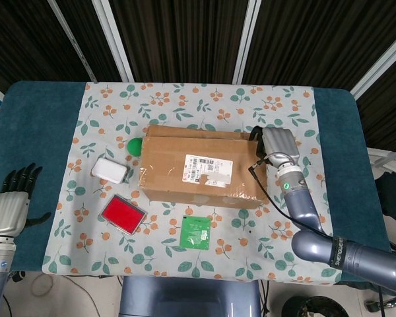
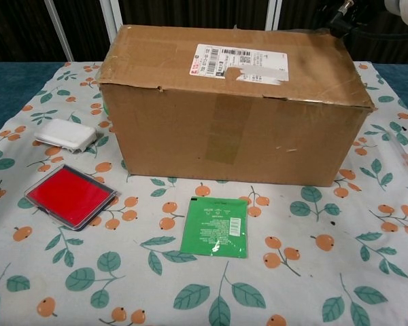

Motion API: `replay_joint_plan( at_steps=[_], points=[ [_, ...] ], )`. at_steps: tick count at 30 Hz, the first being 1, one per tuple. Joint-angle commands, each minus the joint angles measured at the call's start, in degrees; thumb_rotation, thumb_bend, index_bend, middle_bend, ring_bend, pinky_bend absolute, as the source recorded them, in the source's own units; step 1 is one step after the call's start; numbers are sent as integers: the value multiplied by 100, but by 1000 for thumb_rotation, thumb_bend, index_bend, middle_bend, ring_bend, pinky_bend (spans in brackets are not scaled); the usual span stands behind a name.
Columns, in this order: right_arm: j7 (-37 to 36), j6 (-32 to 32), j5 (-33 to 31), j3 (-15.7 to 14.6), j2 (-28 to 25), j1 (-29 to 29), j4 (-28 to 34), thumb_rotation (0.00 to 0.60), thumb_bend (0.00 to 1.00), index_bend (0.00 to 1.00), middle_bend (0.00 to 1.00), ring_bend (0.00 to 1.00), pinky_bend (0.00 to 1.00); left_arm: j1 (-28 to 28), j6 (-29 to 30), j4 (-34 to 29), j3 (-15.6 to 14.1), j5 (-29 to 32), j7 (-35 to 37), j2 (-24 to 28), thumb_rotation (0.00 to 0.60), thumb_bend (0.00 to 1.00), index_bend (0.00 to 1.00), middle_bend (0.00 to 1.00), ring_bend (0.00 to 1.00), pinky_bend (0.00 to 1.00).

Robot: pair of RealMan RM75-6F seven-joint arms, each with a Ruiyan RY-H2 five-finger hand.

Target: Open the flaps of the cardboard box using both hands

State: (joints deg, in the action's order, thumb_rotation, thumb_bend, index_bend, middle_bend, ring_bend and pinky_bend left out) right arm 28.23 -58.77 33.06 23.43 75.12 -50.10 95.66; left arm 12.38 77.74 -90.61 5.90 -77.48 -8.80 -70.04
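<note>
The brown cardboard box lies in the middle of the floral cloth with its flaps down, a white label on top. The chest view shows the box front-on. My right hand is at the box's right end, its dark fingers reaching onto the far right top corner and gripping the flap there. Only its wrist and cable show at the top of the chest view. Far from the box, my left hand hovers at the table's near left with fingers apart and empty.
Left of the box lie a white pad and a red flat case. A green packet lies in front of the box, and a green object peeks out at its far left corner. The teal table extends beyond the cloth.
</note>
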Motion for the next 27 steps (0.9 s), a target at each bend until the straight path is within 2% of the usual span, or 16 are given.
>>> replay_joint_plan(
  at_steps=[1,7,27],
  points=[
    [-11,-26,-27,-11,-23,-24,51,600,1000,487,574,552,496,-1,-4,-14,1,8,13,9,600,38,0,0,0,0],
    [-32,-70,-171,13,-182,-45,309,600,1000,491,579,560,496,0,-10,-23,9,28,43,19,600,38,0,0,0,0],
    [-323,-251,-924,581,-1013,-456,1877,600,1000,491,576,560,496,2,20,-40,-15,-1,22,2,600,38,0,0,0,0]
  ],
)
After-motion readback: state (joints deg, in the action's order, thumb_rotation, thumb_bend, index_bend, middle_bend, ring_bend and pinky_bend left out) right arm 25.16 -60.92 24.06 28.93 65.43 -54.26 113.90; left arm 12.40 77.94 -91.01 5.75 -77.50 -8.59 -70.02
